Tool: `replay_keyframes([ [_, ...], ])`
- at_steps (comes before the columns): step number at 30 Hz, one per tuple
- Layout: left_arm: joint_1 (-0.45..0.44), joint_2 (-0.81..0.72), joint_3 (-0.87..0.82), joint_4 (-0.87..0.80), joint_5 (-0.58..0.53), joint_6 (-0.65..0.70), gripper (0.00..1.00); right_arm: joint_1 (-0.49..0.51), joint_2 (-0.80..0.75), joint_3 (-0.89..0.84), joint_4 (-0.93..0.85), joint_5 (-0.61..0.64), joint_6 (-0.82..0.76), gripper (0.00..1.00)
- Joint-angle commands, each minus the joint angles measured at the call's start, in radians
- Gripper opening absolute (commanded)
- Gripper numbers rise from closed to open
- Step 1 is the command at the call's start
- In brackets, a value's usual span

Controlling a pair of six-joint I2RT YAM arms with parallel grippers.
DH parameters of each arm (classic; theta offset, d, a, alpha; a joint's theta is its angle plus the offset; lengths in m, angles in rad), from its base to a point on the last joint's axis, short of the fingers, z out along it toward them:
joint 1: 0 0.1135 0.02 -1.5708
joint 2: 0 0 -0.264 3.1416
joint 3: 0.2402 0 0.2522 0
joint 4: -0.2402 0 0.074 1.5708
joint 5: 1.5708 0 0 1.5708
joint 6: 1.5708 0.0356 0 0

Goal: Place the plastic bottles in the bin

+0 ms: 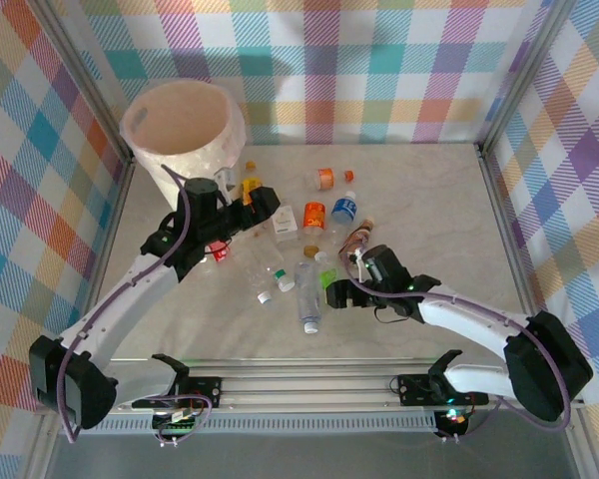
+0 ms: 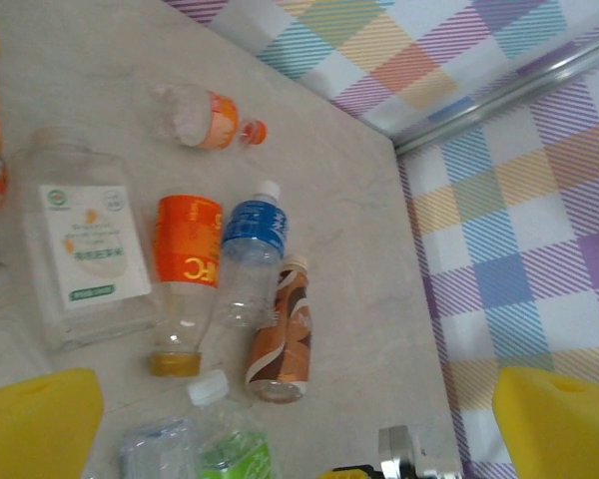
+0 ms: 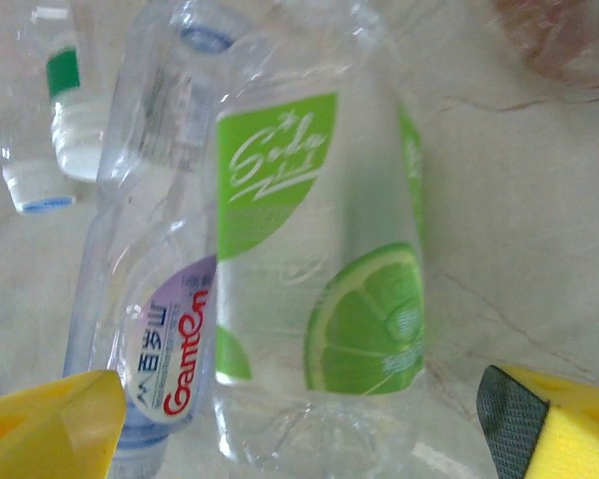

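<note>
step in hand: pick-up of one bottle by the right arm, early in the task by the look of the counter. the right jaws stand apart, a yellow pad point(image 3: 50, 424) on each side of the lime-labelled bottle point(image 3: 319, 269), which lies on its side on the counter point(image 3: 539, 200). neither pad is seen pressing it (the left-hand pad sits over the neighbouring ganten water bottle point(image 3: 165, 349), which lies against the lime one).

the left jaws are also apart and empty. they hang over the far part of the heap, above an orange-labelled bottle point(image 2: 187, 264), a blue-labelled bottle point(image 2: 252, 235) and a brown-labelled bottle point(image 2: 280, 344) lying close together, with a square clear jar point(image 2: 85, 249) beside them.

the remaining bottles lie loose at mid-counter between the arms. the bin point(image 1: 185, 130) stands upright in the far left corner with its mouth open; its floor is hidden.

next move, as judged: close on the lime bottle alone without trapping the ganten bottle. the thin plastic will likely give, so a firm, centred grip is needed. then lift well clear and carry to the far left, over the bin's high rim.

room: the counter is open to the right of the heap and along the near strip before the metal rail point(image 1: 309, 377). checked walls point(image 1: 40, 170) close in three sides. the left arm point(image 1: 130, 289) lies between heap and bin, so the carry path risks crossing it.
</note>
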Motion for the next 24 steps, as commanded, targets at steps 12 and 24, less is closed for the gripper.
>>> replay_keyframes([
  [12, -0.011, -0.017, -0.016, -0.055, -0.092, 0.011, 1.00, 0.119, 0.131, 0.041, 0.053, 0.248, -0.087, 0.84],
  [24, -0.010, 0.014, -0.004, -0.052, -0.064, 0.018, 1.00, 0.139, 0.217, 0.070, 0.103, 0.262, -0.089, 0.74],
])
